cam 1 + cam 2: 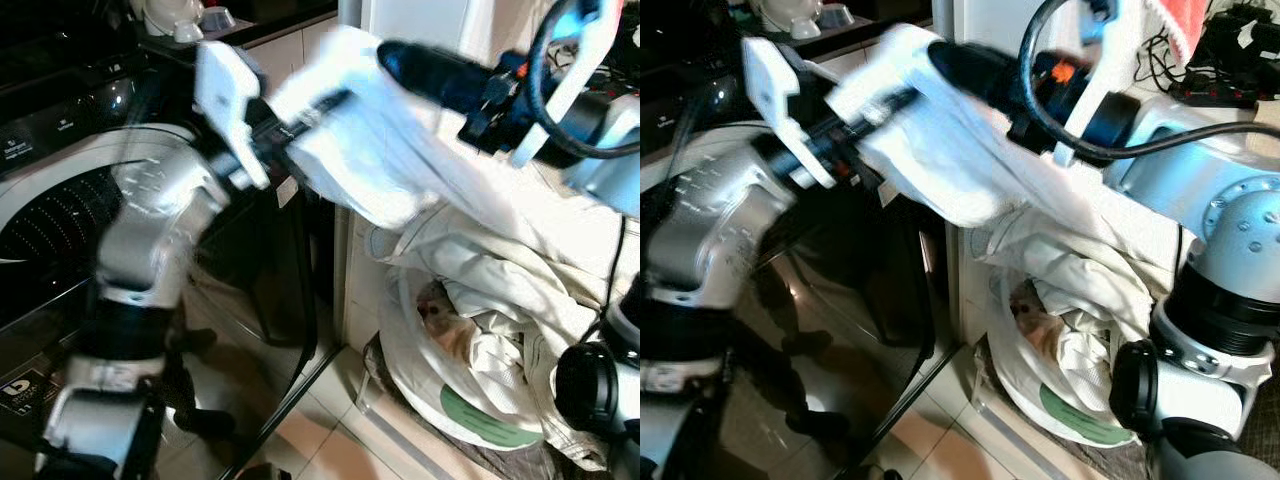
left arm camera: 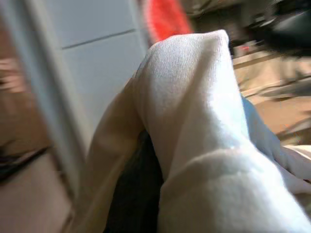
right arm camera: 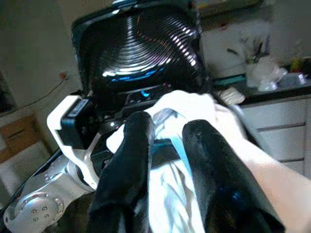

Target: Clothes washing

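Note:
A white garment (image 1: 370, 150) hangs in the air between my two grippers, in front of the washing machine (image 1: 60, 215) at the left. My left gripper (image 1: 325, 102) reaches in from the left and is shut on the cloth's near edge; in the left wrist view the white cloth (image 2: 194, 126) covers its fingers. My right gripper (image 1: 395, 58) comes from the upper right, open at the garment's top, with its black fingers (image 3: 131, 160) apart. The garment's lower end trails down to a pile of white clothes (image 1: 480, 300) in a bag on the floor.
The washing machine's dark glossy front (image 1: 260, 290) stands close to the left of the bag (image 1: 420, 400). White cabinets (image 1: 290, 50) and a counter with bowls (image 1: 190, 20) are behind. Pale floor tiles (image 1: 330, 440) lie between machine and bag.

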`<state>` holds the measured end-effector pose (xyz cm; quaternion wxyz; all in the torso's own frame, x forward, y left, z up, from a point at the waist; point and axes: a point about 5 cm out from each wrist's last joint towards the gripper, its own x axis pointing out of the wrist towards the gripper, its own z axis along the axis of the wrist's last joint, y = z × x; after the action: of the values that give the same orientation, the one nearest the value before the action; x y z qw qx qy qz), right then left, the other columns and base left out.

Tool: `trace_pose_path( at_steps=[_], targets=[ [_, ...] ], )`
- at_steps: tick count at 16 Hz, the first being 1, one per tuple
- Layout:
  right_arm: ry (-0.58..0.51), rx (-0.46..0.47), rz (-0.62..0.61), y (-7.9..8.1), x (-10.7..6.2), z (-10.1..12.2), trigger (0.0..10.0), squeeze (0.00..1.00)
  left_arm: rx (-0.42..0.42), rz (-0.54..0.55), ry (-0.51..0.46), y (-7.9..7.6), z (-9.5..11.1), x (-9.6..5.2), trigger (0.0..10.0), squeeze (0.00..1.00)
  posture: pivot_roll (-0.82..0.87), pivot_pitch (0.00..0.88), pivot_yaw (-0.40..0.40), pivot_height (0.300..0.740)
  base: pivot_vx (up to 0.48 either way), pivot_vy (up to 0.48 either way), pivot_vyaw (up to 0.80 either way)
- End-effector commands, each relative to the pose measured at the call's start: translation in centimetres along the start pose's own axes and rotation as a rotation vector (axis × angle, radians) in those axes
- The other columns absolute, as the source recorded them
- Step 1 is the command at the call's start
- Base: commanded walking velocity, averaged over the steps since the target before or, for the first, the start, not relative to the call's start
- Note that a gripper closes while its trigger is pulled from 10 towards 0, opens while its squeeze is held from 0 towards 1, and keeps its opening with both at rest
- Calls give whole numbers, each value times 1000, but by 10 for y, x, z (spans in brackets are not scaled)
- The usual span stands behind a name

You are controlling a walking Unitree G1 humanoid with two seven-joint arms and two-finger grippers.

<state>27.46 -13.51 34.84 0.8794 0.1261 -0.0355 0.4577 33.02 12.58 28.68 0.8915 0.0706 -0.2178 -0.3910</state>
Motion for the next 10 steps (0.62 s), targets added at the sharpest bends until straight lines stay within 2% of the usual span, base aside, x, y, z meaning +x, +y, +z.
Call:
trace_pose_path(
  at_steps=[1, 2, 3, 4, 5, 6, 7, 8, 10],
  targets=[
    [-21, -15, -14, 0, -1, 2, 10000, 0, 92, 103, -16, 20, 14, -3, 0, 0, -102, 0, 68, 740, 0, 0, 0],
    [-54, -27, -8, 0, -1, 6, 10000, 0, 223, 280, 25, 53, 25, -10, 0, 0, -100, 0, 66, 740, 0, 0, 0],
    [-61, -50, 6, 1, -1, 8, 10000, 0, 424, 467, 82, 85, 42, -19, 0, 0, -96, 0, 63, 740, 0, 0, 0],
    [-49, -67, 21, 2, -1, 9, 10000, 0, 610, 636, 117, 110, 61, -29, 0, 0, -94, 0, 62, 740, 0, 0, 0],
    [-41, -75, 32, 3, -1, 8, 10000, 0, 736, 743, 132, 123, 76, -36, 0, 0, -93, 0, 62, 740, 0, 0, 0],
    [-35, -80, 38, 4, -1, 8, 10000, 0, 824, 803, 142, 131, 87, -41, 0, 0, -92, 0, 61, 740, 0, 0, 0],
    [-21, -88, 45, 6, -1, 6, 10000, 0, 958, 877, 208, 144, 98, -48, 0, 0, -91, 0, 61, 740, 0, 0, 0],
    [-4, -96, 44, 6, 0, 3, 10000, 0, 996, 879, 323, 153, 93, -49, 0, 0, -89, 0, 60, 740, 0, 0, 0],
    [21, -107, 36, 6, 1, -2, 10000, 0, 940, 833, 470, 158, 59, -47, 0, 0, -91, 0, 60, 740, 0, 0, 0]
  ],
)
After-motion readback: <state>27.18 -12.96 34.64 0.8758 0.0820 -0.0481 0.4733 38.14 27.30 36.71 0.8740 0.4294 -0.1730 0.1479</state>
